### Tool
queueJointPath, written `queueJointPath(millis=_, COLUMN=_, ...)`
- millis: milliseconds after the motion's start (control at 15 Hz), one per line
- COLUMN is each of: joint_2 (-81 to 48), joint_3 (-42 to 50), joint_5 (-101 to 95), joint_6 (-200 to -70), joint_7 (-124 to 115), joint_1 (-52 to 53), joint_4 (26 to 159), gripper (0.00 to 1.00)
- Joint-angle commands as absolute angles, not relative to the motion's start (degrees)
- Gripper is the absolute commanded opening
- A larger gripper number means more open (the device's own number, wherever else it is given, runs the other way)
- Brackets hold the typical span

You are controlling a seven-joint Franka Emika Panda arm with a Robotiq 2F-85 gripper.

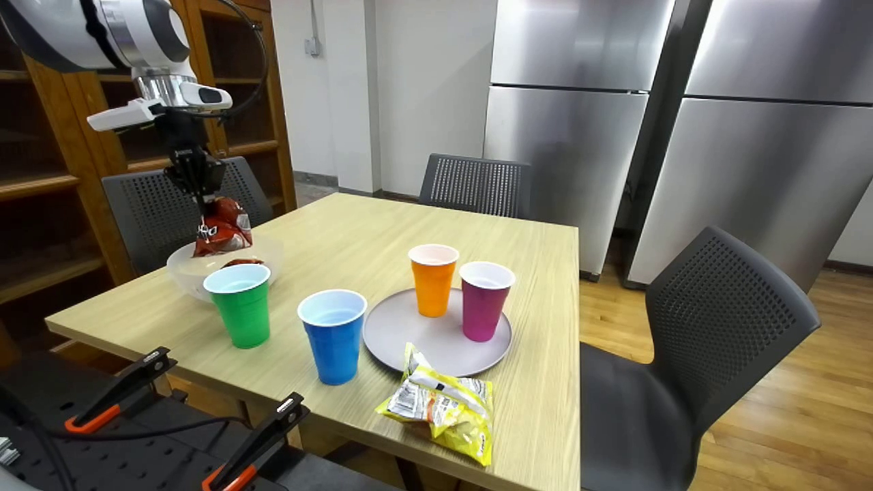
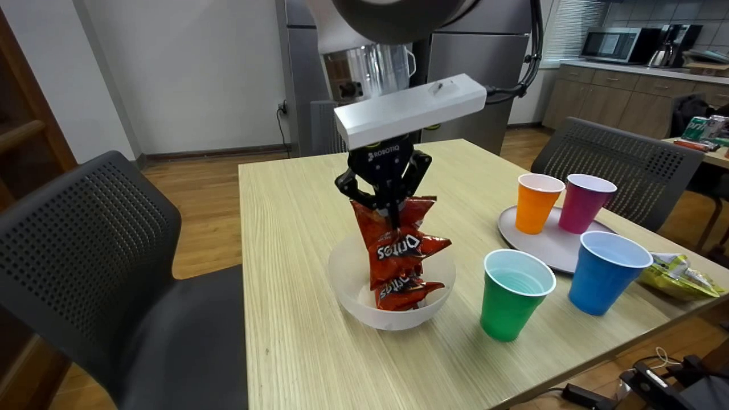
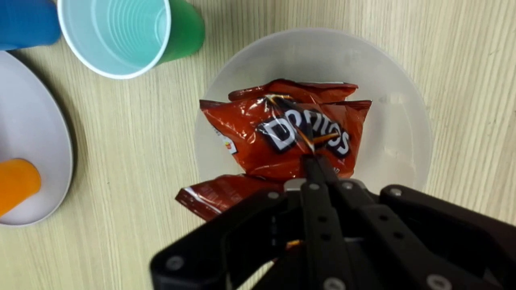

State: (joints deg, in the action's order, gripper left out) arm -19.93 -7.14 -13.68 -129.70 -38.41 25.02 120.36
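Currently gripper (image 2: 393, 223) clenched on red Doritos bag (image 2: 397, 250), holding it over the translucent bowl (image 2: 393, 320); second red bag (image 2: 398, 296) sits inside. Green cup (image 2: 510, 307) just right of the bowl in an exterior view.

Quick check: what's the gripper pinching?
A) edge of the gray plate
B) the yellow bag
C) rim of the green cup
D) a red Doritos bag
D: in an exterior view the gripper is clamped on a red Doritos bag over the white bowl, and the wrist view shows its closed jaws against that bag.
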Motion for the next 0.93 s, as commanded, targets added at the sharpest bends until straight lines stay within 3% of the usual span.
queueJointPath(millis=0, joint_2=-23.21, joint_3=-7.79, joint_5=-13.68, joint_6=-125.97, joint_7=-39.72, joint_1=25.21, joint_4=117.13, gripper=0.00)
queueJointPath(millis=867, joint_2=-31.09, joint_3=-7.34, joint_5=-12.94, joint_6=-122.77, joint_7=-38.90, joint_1=27.30, joint_4=110.36, gripper=0.00)
